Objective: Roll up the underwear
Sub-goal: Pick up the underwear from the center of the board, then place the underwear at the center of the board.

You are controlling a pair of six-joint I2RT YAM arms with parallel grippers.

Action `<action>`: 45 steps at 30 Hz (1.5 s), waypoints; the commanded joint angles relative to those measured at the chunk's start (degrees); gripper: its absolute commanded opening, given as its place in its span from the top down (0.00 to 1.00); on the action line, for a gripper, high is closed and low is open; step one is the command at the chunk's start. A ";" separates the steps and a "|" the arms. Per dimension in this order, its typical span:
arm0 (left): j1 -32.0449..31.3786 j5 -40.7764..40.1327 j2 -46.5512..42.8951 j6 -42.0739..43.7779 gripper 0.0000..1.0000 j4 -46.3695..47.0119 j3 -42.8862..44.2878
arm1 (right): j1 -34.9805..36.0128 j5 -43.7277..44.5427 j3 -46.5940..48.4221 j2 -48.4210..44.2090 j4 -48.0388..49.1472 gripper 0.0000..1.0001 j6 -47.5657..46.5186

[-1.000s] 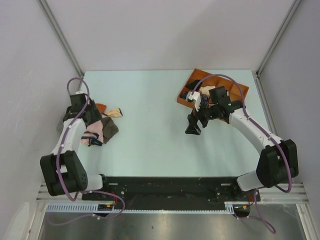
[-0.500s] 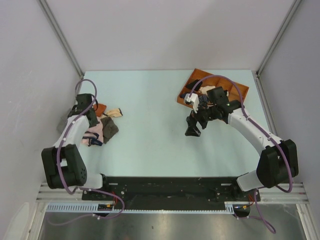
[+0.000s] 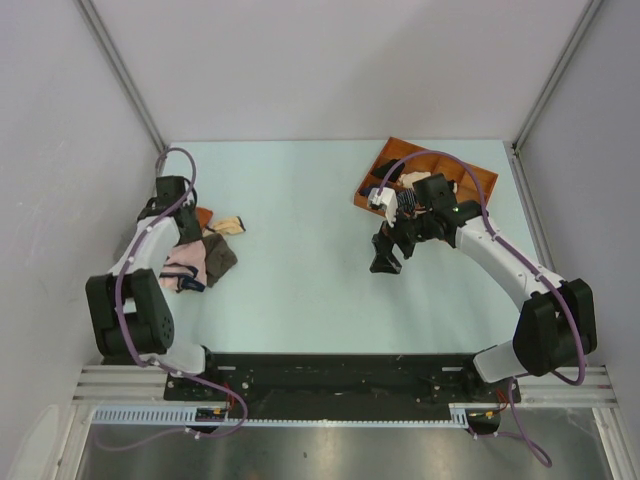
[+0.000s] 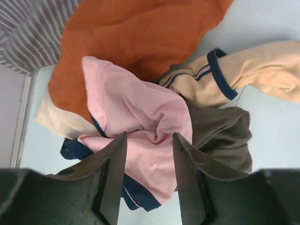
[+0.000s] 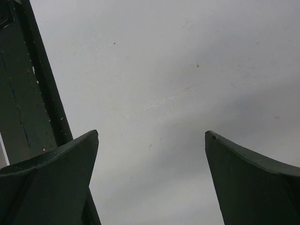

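The underwear (image 4: 140,117) is pink with navy edging and lies crumpled in a pile of cloths; it also shows at the table's left in the top view (image 3: 187,263). My left gripper (image 4: 149,136) is open just above it, one jaw on each side of a pink fold and holding nothing; in the top view it (image 3: 190,237) hangs over the pile. My right gripper (image 3: 385,258) is open and empty over the table, right of centre. In its wrist view the right gripper (image 5: 152,136) has only a plain grey surface between the jaws.
In the pile are an orange cloth (image 4: 140,33), a beige-cream cloth with navy trim (image 4: 253,70), a dark olive cloth (image 4: 220,136) and a grey striped cloth (image 4: 28,33). An orange tray (image 3: 482,180) holding several garments stands at the back right. The left wall is close to the pile.
My left arm's wrist has turned a little and still stands over the pile. The right arm has barely moved. The cloths lie as before.
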 commanded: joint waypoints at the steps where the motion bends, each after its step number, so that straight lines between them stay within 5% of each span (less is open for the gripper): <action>1: -0.10 1.84 4.32 2.65 0.54 -1.66 4.04 | 0.31 0.12 2.47 -1.05 -0.26 0.00 -1.35; 2: -0.10 2.02 5.11 2.74 0.63 -1.93 4.39 | 0.39 0.30 2.47 -1.13 -0.35 0.00 -1.26; 8: -0.10 1.23 5.65 3.35 0.81 -2.19 3.87 | 0.31 0.74 2.47 -1.40 -0.44 0.00 -1.35; 10: -0.10 1.49 5.04 3.35 1.00 -2.19 3.78 | 0.31 0.74 2.47 -1.57 -0.44 0.00 -1.35; 23: -7.30 6.24 -17.63 -1.12 1.00 -9.04 15.20 | 0.39 1.44 2.56 -1.40 -0.53 0.00 -1.87; 29: -18.89 6.93 -20.63 -3.76 1.00 -12.39 23.46 | 0.22 1.79 2.56 -1.92 -0.96 0.00 -2.66; 34: -33.65 16.93 -17.57 -9.02 1.00 -9.41 26.11 | -3.54 -0.82 2.91 -3.77 -2.45 0.00 -4.15; 39: -48.14 22.75 -13.25 -15.09 1.00 0.08 23.30 | -10.76 -6.81 3.17 -6.05 -3.69 0.00 -4.07; 45: -52.31 24.28 -7.11 -23.27 0.95 17.39 5.31 | -14.11 -8.23 3.17 -6.14 -4.22 0.00 -4.42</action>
